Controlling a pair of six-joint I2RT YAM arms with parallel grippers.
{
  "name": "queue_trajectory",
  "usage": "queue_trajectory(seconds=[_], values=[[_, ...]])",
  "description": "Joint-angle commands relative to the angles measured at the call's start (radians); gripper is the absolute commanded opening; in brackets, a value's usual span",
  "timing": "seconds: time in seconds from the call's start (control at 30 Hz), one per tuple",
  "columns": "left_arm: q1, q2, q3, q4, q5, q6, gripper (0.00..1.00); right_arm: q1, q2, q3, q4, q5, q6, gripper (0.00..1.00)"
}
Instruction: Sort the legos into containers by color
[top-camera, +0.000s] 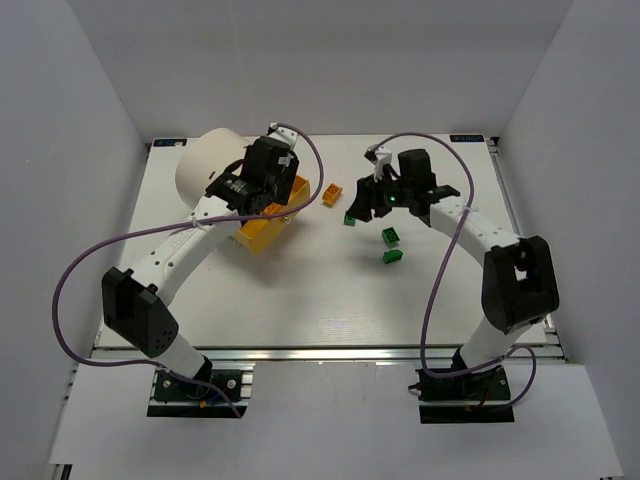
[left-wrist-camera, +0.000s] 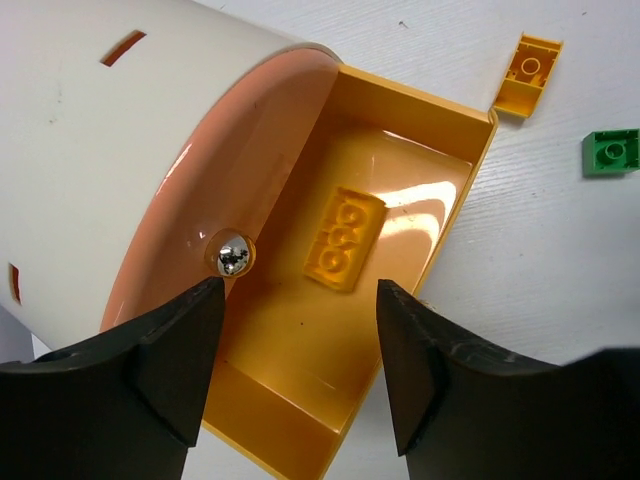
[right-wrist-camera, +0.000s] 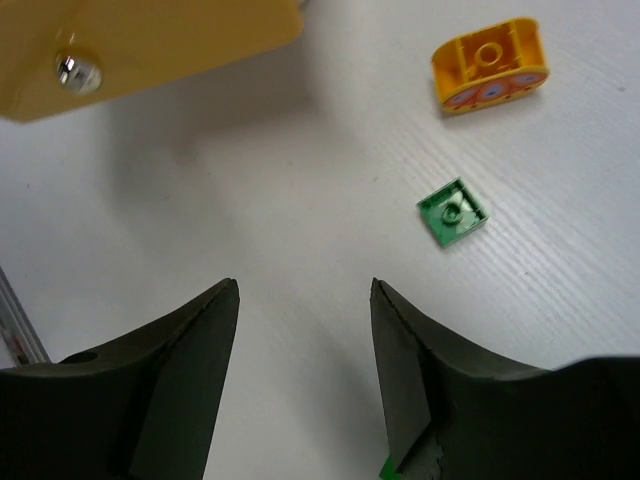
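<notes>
The cream drum (top-camera: 212, 165) lies on its side at the back left with a yellow drawer (left-wrist-camera: 420, 92) pulled out of it. An orange-yellow brick (left-wrist-camera: 343, 238) lies flat inside that drawer. My left gripper (left-wrist-camera: 300, 340) hangs open just above the drawer, with nothing between its fingers. A second orange brick (top-camera: 331, 194) sits on the table just right of the drawer. Three green bricks (top-camera: 351, 217) (top-camera: 390, 237) (top-camera: 393, 256) lie near mid-table. My right gripper (right-wrist-camera: 303, 300) is open over bare table, with one green brick (right-wrist-camera: 453, 210) ahead of it to the right.
The drawer's yellow front and shiny knob (right-wrist-camera: 75, 70) show at the top left of the right wrist view. White walls enclose the table on three sides. Purple cables loop off both arms.
</notes>
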Motion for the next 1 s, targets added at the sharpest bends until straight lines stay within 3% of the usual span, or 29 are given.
queue_trajectory(seconds=[0.0, 0.13, 0.23, 0.43, 0.67, 0.97], values=[[0.005, -0.053, 0.04, 0.014, 0.002, -0.049, 0.73, -0.006, 0.075, 0.129, 0.0, 0.102, 0.126, 0.62], [0.005, -0.115, 0.054, -0.001, 0.054, -0.132, 0.72, 0.002, 0.23, 0.351, -0.11, 0.287, 0.285, 0.65], [0.005, -0.227, -0.011, 0.026, 0.117, -0.25, 0.66, 0.003, 0.394, 0.595, -0.242, 0.32, 0.407, 0.7], [0.005, -0.543, -0.299, 0.108, 0.185, -0.521, 0.67, 0.034, 0.514, 0.697, -0.172, 0.326, 0.492, 0.88], [-0.004, -0.885, -0.462, 0.028, 0.111, -0.735, 0.68, 0.051, 0.633, 0.784, -0.175, 0.427, 0.569, 0.89], [-0.004, -0.877, -0.446, -0.027, 0.104, -0.743, 0.69, 0.094, 0.719, 0.844, -0.184, 0.63, 0.579, 0.89]])
